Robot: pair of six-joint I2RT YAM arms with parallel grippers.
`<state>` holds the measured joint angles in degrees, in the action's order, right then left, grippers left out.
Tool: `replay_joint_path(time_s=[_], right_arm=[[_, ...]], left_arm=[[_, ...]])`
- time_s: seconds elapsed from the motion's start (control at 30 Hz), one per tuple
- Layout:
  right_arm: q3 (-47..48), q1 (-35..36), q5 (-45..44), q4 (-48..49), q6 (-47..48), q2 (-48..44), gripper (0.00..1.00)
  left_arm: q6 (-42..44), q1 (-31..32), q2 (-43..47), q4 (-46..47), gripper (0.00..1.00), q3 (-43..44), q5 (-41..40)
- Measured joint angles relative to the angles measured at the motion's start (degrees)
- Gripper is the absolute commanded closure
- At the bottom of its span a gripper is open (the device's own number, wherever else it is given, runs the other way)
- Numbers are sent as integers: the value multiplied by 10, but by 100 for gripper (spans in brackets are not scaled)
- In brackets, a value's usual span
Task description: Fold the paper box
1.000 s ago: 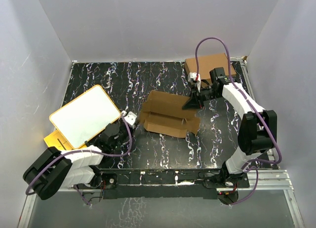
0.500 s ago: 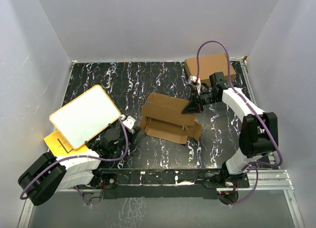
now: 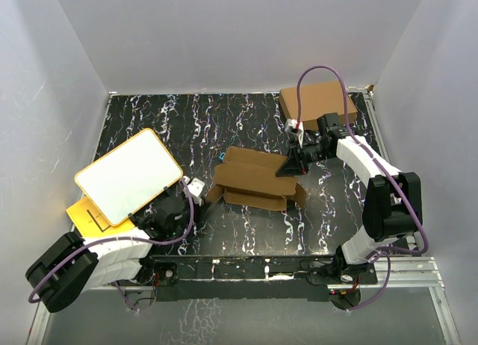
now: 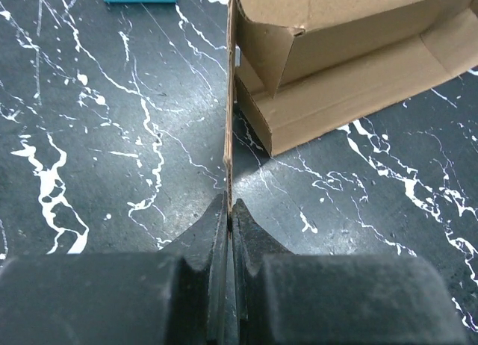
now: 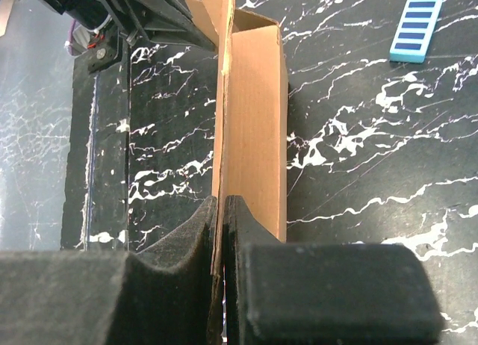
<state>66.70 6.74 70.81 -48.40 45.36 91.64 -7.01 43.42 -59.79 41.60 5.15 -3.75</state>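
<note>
Task thing: paper box [image 3: 258, 182], plain brown die-cut cardboard, partly raised, lying mid-tabletop between the two arms.
Long axis: runs left to right across the tabletop [image 3: 187, 121], with the right end a little nearer than the left.
Left hand [image 4: 228, 210]: jaws fully closed, pinching a thin upright sheet edge at the box's left end. The sheet stands on edge straight ahead of the fingertips, and the box body lies beyond it, to the right in the wrist view.
Right hand [image 5: 222, 207]: jaws fully closed, clamped on a standing panel edge at the box's right end. The long panel stretches straight away from the fingers toward the left arm.
Key relation: the hands face each other along the box's length, one on each end. Neither is nearer, since both are already in contact.
Judgement: the next fold likely means swinging these end pieces about creases that cross the long axis. The grips are thin, so a slip or a tear is the risk.
Writing on box: none visible, no print or brand.
Blue tile [image 5: 416, 30]: lies on the tabletop just beyond the far side of the box. It shows dark stripes and no letters.
Other items: ready-made brown box [image 3: 317, 100] at the far right and white board [image 3: 127, 177] with a yellow rim at the left. Both are apart from the work and unmarked.
</note>
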Motion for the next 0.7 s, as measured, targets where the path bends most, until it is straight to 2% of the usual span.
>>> replay_joint_path(time_s=[0.2, 0.53, 0.7], right_arm=[[-26, 5, -23, 11, -10, -16, 92], [-29, 11, -52, 29, -24, -38, 92], [-40, 12, -56, 32, -16, -43, 92]], left_arm=[[-8, 14, -19, -36, 100, 17, 10], [-7, 34, -82, -19, 100, 42, 27], [-9, 35, -88, -14, 88, 45, 33]])
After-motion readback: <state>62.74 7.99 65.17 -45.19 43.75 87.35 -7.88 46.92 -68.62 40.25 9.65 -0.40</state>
